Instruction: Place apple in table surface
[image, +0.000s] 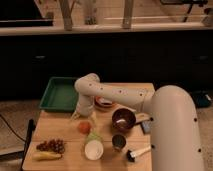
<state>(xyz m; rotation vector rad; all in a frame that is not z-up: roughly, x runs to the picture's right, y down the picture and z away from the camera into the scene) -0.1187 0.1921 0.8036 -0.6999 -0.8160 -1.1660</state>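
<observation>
The apple (84, 127) sits on the table (55, 129) near the bowl (123, 120), directly beneath the gripper (83, 117), which hangs open and holds nothing, so the arm (116, 95) should lift straight up, lest it nudge the apple into rolling.

apple (84, 127): small, round, orange-red; you see it resting on the wood, left of the table's middle.
table surface (55, 131): flat, light-brown wood under your apple.
gripper (84, 118): just above the apple, fingers spread.
</observation>
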